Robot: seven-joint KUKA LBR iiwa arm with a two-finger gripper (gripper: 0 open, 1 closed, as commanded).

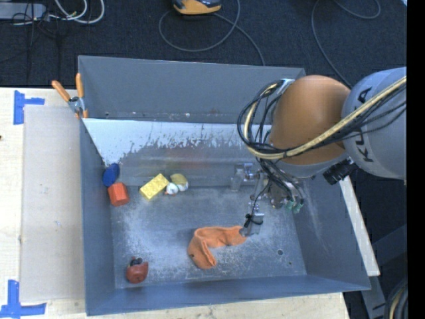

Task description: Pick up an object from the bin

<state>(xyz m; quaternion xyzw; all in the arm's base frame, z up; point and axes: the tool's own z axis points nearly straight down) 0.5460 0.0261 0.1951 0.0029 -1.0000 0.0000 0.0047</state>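
The gripper (251,226) is down low in the grey metal bin (192,78), right of centre on the floor, hanging beneath the arm's orange wrist cover (309,118) and its loops of cable. Its tip sits right at the right-hand end of a limp orange cloth (207,244), a sock-like piece that lies crumpled toward the front of the bin. That end of the cloth reaches up to meet the tip, so the two are touching or as near as makes no difference. How wide the gripper stands, I cannot tell from this angle, and whether the cloth is truly pinched in it is not clear either. The rest of the bin's things are well apart from it: over on the left, a blue rounded piece (111,173) against the side wall with a red-orange block (118,193) just beside it. A yellow studded brick (154,186) is next, touching a small pale green and white thing (176,183). In the front left corner lies a small dark red lump (137,271), alone.
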